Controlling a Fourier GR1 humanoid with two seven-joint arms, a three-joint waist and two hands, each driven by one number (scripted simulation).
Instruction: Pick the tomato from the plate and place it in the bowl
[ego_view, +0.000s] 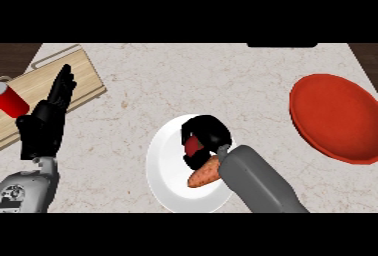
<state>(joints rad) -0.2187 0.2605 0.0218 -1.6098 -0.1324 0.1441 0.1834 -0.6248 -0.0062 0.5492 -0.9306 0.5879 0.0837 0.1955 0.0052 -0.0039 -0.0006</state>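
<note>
Fingers of my right hand (204, 134) curl round the tomato (194, 146) over the white plate (164, 165). Red bowl (336, 117) sits well apart on the marble counter (192, 80); my left hand (46, 120) rests open.

Setting, as I view it through the head camera: a kitchen. Evidence noted: pale marbled stone worktop (184, 80); wooden cutting board (44, 87) at its left edge; red cup (11, 100) standing on that board; white plate (166, 170) carrying food, a sweet potato (203, 175) among it; red bowl (336, 117) at my right. Dark wood shows beyond the top corners.
</note>
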